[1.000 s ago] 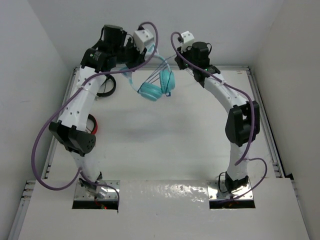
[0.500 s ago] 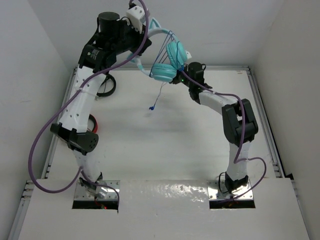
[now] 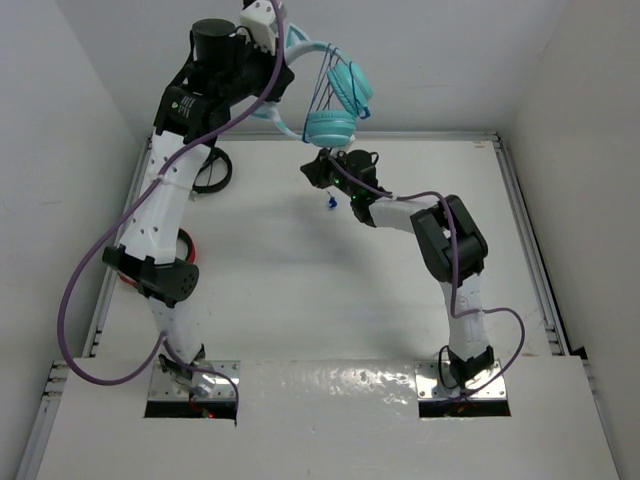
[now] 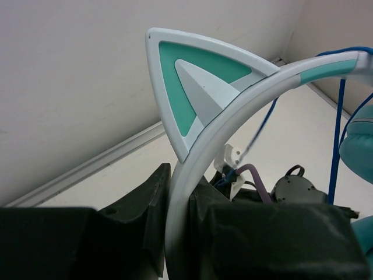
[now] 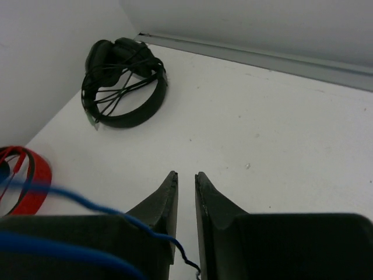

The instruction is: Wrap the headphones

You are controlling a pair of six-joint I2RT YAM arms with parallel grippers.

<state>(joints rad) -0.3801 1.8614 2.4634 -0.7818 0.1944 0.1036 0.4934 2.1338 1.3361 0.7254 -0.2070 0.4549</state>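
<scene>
Teal headphones [image 3: 330, 128] aloft | left gripper [image 4: 180, 192] clamps headband [image 4: 245, 99] | right gripper [image 5: 186, 192] narrow, cable [image 5: 76, 198] hold unclear | you risk slack cable slipping, unwinding

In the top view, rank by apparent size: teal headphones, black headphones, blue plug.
1. Teal headphones: largest, though held up nearer the camera.
2. Black headphones: partly hidden behind the left arm.
3. Blue plug: smallest.

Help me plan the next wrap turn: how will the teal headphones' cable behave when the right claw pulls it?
The cable is probably floppy and light: it droops across the right claw, its plug hanging free. It may slip through a loose pinch, being so thin. The headband looks stiff, holding its arc in the left claw.
</scene>
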